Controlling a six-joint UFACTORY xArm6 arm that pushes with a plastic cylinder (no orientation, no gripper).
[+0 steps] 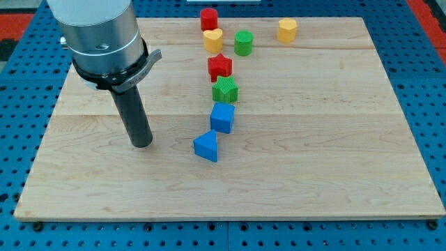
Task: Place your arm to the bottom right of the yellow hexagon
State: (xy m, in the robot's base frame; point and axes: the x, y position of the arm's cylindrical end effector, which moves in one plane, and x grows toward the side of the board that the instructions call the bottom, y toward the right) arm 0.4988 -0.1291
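The yellow hexagon (286, 30) sits near the view's top, right of centre, on the wooden board (334, 139). My tip (142, 143) rests on the board at the view's left, far to the lower left of the yellow hexagon. The nearest block to my tip is the blue triangle (206, 146), to its right. My tip touches no block.
A column of blocks runs down the middle: red cylinder (208, 18), yellow heart (213, 40), green cylinder (243, 43), red star (219, 66), green block (225, 90), blue cube (223, 117). The board lies on a blue pegboard (21, 139).
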